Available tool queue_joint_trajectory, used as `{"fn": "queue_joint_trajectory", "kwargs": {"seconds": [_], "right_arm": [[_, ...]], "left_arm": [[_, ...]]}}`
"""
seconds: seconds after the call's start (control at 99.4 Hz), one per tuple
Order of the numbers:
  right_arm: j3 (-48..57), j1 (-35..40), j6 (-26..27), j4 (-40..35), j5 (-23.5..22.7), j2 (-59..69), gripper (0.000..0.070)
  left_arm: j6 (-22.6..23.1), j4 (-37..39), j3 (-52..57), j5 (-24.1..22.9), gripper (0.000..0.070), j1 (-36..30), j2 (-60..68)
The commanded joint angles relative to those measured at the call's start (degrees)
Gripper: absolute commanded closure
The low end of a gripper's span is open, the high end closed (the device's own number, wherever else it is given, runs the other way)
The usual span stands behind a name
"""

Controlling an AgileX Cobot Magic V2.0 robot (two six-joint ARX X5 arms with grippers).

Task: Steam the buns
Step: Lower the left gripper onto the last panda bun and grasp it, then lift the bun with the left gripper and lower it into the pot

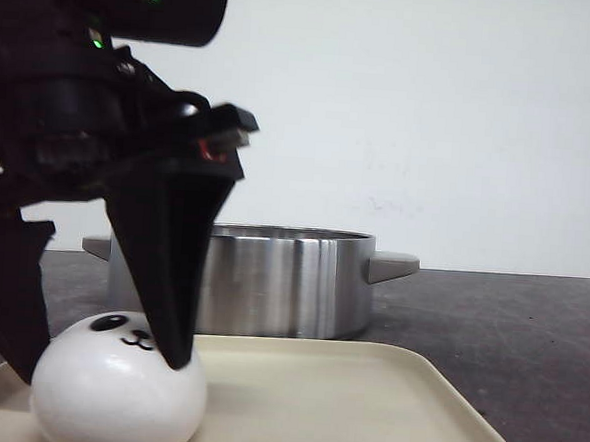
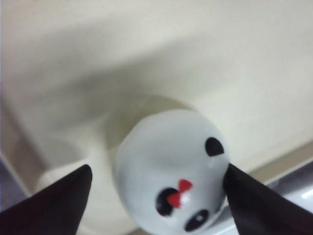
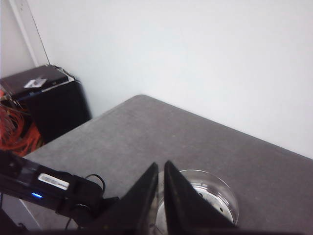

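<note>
Panda bun [image 1: 114, 390], on cream tray [image 1: 364, 406] before steel pot [image 1: 271, 280]: glossy, probably slippery and light; left gripper [image 1: 101, 359] spread wide astride it, best closed low on flanks; right gripper [image 3: 160, 196] nearly closed, empty.
</note>
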Motion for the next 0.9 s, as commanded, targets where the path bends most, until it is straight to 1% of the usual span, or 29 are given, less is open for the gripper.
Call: {"fn": "queue_joint_trajectory", "kwargs": {"seconds": [0.0, 0.06, 0.101, 0.131, 0.141, 0.161, 0.201, 0.211, 0.221, 0.231, 0.251, 0.282, 0.362, 0.453, 0.593, 0.684, 0.764, 0.885], "right_arm": [[1.5, 1.0, 0.8, -4.5, 0.2, 0.1, 0.0687], [1.4, 1.0, 0.8, -4.5, 0.2, -0.5, 0.0687], [1.4, 1.0, 0.8, -4.5, 0.2, -0.9, 0.0687], [1.4, 1.0, 0.9, -4.5, 0.2, -1.3, 0.0687], [1.4, 1.0, 0.9, -4.5, 0.2, -1.4, 0.0687], [1.4, 1.0, 1.0, -4.5, 0.2, -1.6, 0.0687], [1.4, 1.0, 1.0, -4.5, 0.2, -1.8, 0.0687], [1.4, 1.0, 1.0, -4.5, 0.2, -1.8, 0.0687], [1.4, 1.0, 1.0, -4.5, 0.2, -1.9, 0.0687], [1.4, 1.0, 1.0, -4.5, 0.2, -1.9, 0.0687], [1.4, 1.0, 1.0, -4.5, 0.2, -2.1, 0.0687], [1.4, 1.0, 1.0, -4.5, 0.2, -2.4, 0.0687], [1.4, 1.0, 1.0, -4.5, 0.2, -2.8, 0.0687], [1.4, 1.0, 1.0, -4.5, 0.2, -2.9, 0.0687], [1.2, 1.0, 1.0, -4.5, 0.3, -3.2, 0.0687], [0.5, 1.0, 0.9, -4.5, 0.3, -3.2, 0.0687], [0.0, 1.0, 0.9, -4.5, 0.5, -3.2, 0.0687], [-1.3, 1.0, 0.8, -4.5, 3.0, -3.2, 0.0687]], "left_arm": [[-1.2, -0.3, 0.5, -2.0, 0.0191, -0.5, 2.7], [-1.4, -0.3, 0.5, -2.1, 0.0194, -0.5, 4.0], [-1.3, -0.4, 0.5, -2.1, 0.0222, -0.5, 5.0], [-1.2, -0.5, 0.5, -2.1, 0.0295, -0.5, 5.7], [-1.1, -0.6, 0.5, -2.1, 0.0308, -0.5, 5.7], [-0.9, -0.5, 0.5, -2.1, 0.0368, -0.5, 6.1], [-0.6, -0.5, 0.5, -2.1, 0.0513, -0.7, 6.6], [-0.3, -0.5, 0.5, -2.1, 0.0574, -0.8, 6.7], [-0.2, -0.4, 0.5, -2.1, 0.0593, -0.8, 6.7], [0.2, -0.3, 0.5, -2.1, 0.0655, -0.8, 6.8], [0.7, -0.1, 0.5, -2.1, 0.07, -0.9, 6.8], [1.2, 0.2, 0.5, -2.2, 0.0688, -1.0, 6.8], [2.3, 0.0, 1.2, -3.1, 0.069, -1.0, 6.4], [4.0, -0.2, 2.7, -3.1, 0.0691, -1.0, 4.7], [7.2, -2.6, 8.1, -2.5, 0.0691, -1.2, -0.6], [10.6, -4.9, 13.2, -2.8, 0.069, -1.2, -3.8], [14.4, -5.9, 18.8, -4.1, 0.069, -0.8, -5.2], [19.8, -6.0, 27.4, -7.7, 0.0691, 3.3, -3.5]]}}
